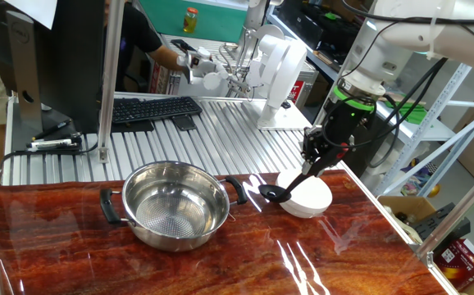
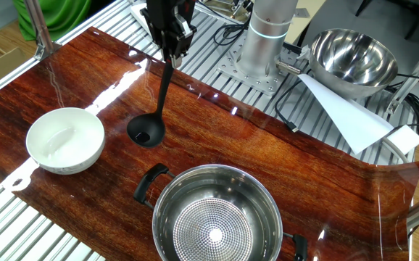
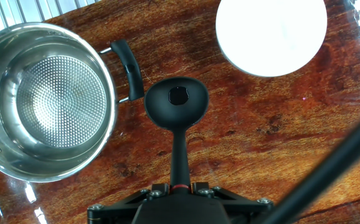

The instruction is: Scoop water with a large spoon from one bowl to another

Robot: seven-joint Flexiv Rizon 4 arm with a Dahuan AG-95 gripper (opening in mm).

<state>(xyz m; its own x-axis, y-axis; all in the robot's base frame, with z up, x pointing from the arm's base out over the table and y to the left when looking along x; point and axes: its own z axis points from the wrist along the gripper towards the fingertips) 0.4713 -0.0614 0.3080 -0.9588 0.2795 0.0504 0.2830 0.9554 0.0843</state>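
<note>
Hand view first: we look down on a glossy reddish wood-grain tabletop [image 3: 248, 143] with strong glare. Our gripper [image 3: 179, 190] is clamped on the thin handle of the black ladle [image 3: 176, 102], whose round cup hangs over bare wood between the two vessels, touching neither. The steel pot [image 3: 43, 99] sits to one side, its dotted bottom showing, one black side handle just beside the ladle cup. The white bowl [image 3: 271, 34] lies on the other side, near the cup.

From the other fixed view, we see the tabletop [image 2: 267, 152] ending against a ribbed metal bench [image 2: 217, 69]; the bowl [image 2: 64, 141] sits close to the wood's edge. Open wood stretches between ladle [image 2: 146, 130] and pot [image 2: 217, 217]. A second steel bowl [image 2: 354, 54] and white paper [image 2: 347, 116] rest behind.
</note>
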